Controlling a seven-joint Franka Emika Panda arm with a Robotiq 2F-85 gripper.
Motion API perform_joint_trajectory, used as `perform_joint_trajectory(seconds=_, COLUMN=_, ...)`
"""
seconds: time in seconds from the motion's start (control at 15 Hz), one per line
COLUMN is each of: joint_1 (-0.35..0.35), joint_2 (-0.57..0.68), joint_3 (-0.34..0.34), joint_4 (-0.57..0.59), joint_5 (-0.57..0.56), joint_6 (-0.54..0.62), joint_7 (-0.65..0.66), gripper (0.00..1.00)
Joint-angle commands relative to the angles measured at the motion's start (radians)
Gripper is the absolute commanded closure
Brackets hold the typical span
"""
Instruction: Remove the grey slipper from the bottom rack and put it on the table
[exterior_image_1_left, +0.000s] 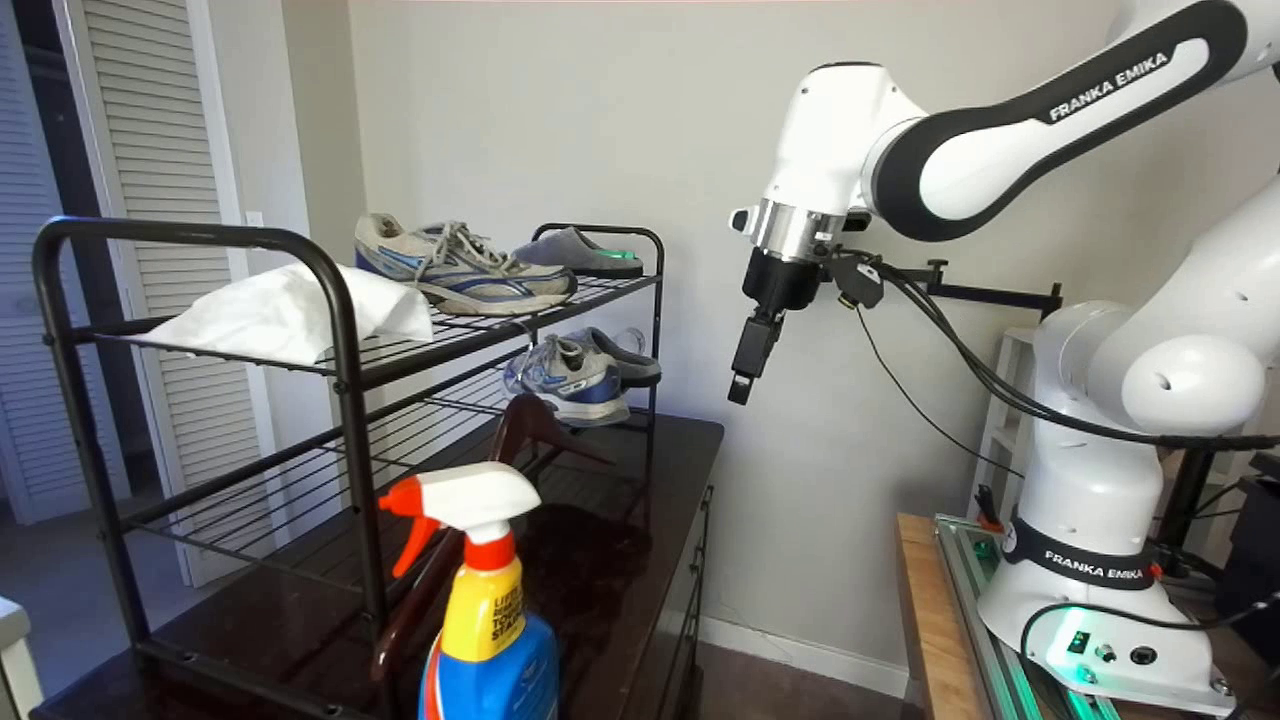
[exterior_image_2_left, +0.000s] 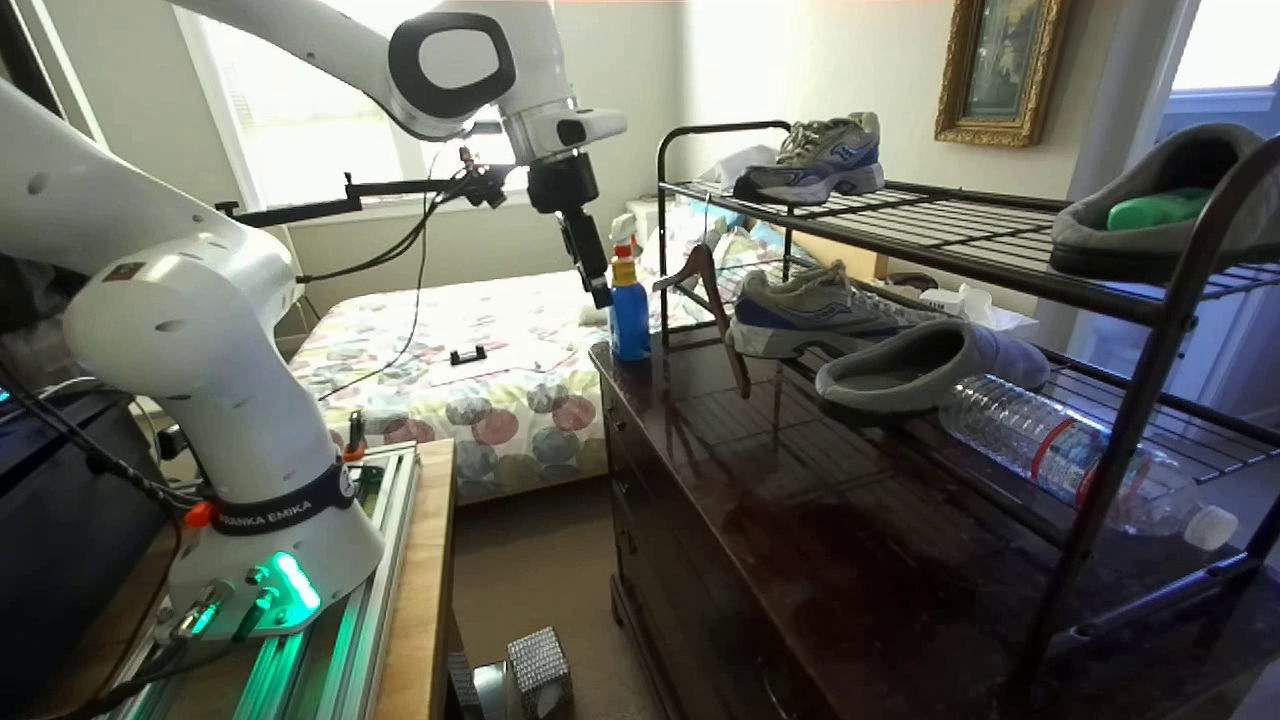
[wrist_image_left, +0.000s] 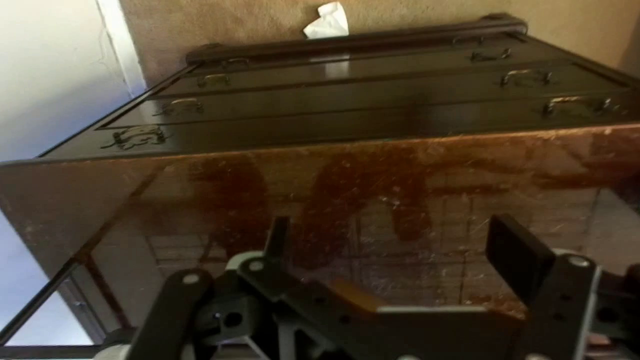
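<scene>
Lying heel-outward on the bottom rack (exterior_image_1_left: 265, 490), the grey slipper (exterior_image_2_left: 925, 382) is placed across the desk (exterior_image_2_left: 870, 560) from the end effector (exterior_image_1_left: 741, 388), toward the end farther from the spray bottle (exterior_image_1_left: 490, 610). Its long axis is laid front to back, and its open heel is turned toward the arm (exterior_image_2_left: 225, 385); by that heel it is judged best taken, through a low, sideways reach, since an approach from above is barred by the upper shelf (exterior_image_2_left: 935, 248). The end effector is poised well apart from both shelves, pointed mostly downward; its fingers (wrist_image_left: 520, 257) are spread wide, with nothing held between them. That spread is revealed only in the wrist view, where the desk's drawers (wrist_image_left: 350, 105) are shown but no slipper is. Whether the fingers are level with the slipper cannot be judged surely from these angles. In an exterior view the slipper's inside is exposed, with a clear bottle (exterior_image_2_left: 1045, 440) lying just beside it; in an exterior view, with a sneaker (exterior_image_1_left: 580, 380) in front, part of the slipper is covered.
</scene>
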Motion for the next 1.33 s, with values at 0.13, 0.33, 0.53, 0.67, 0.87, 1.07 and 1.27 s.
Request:
perform_joint_trajectory(seconds=0.13, joint_1=-0.144, joint_2=0.059, joint_3=-0.093, joint_4=0.027, joint_5=-0.145, joint_6=0.131, joint_7=-0.075, gripper=0.00)
perform_joint_trajectory(seconds=0.33, joint_1=-0.198, joint_2=0.142, joint_3=-0.123, joint_4=0.076, joint_5=-0.205, joint_6=0.201, joint_7=-0.114, gripper=0.00)
perform_joint_trajectory(seconds=0.53, joint_1=-0.220, joint_2=0.247, joint_3=-0.169, joint_4=0.158, joint_5=-0.215, joint_6=0.269, joint_7=-0.163, gripper=0.00)
perform_joint_trajectory(seconds=0.67, joint_1=-0.202, joint_2=0.314, joint_3=-0.209, joint_4=0.225, joint_5=-0.175, joint_6=0.265, joint_7=-0.207, gripper=0.00)
perform_joint_trajectory(seconds=0.87, joint_1=-0.203, joint_2=0.276, joint_3=-0.211, joint_4=0.193, joint_5=-0.189, joint_6=0.258, joint_7=-0.185, gripper=0.00)
perform_joint_trajectory(seconds=1.07, joint_1=-0.199, joint_2=0.305, joint_3=-0.214, joint_4=0.213, joint_5=-0.190, joint_6=0.258, joint_7=-0.187, gripper=0.00)
perform_joint_trajectory(seconds=1.27, joint_1=-0.207, joint_2=0.357, joint_3=-0.219, joint_4=0.233, joint_5=-0.197, joint_6=0.375, joint_7=-0.176, gripper=0.00)
